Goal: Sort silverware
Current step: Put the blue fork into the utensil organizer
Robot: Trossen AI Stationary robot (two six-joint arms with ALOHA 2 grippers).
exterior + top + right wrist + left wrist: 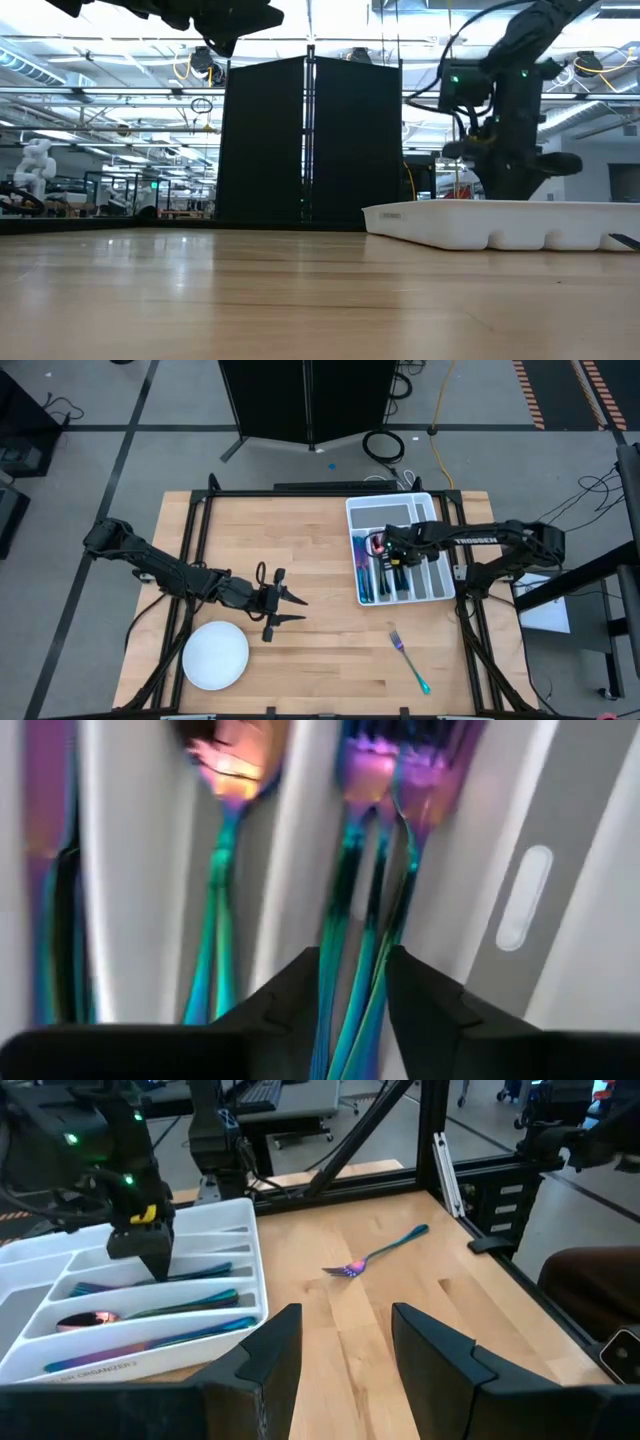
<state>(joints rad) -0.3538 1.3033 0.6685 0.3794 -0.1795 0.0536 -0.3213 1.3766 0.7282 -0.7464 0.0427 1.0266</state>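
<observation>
The white divided tray [390, 503] stands at the table's far right and holds iridescent silverware in its long compartments. My right gripper [353, 970] points straight down into one compartment, slightly open, with the teal handles of the forks [370, 840] lying between its fingertips. A spoon [230, 770] lies in the compartment beside them. One loose fork [410, 660] lies flat on the wood near the front right, also seen as the fork [375, 1258] from the left wrist. My left gripper [300, 610] hovers open over the middle left of the table, holding nothing. My right gripper comes from above with a finger on either side of the fork handles [360, 955], lying across them. The forks rest flat on the compartment floor. Whether the fingertips touch the handles, I cannot tell.
A round white plate [215, 655] sits at the front left, near my left gripper. The black frame rails run along the table's edges. Bare wood lies between the plate, the tray and the loose fork.
</observation>
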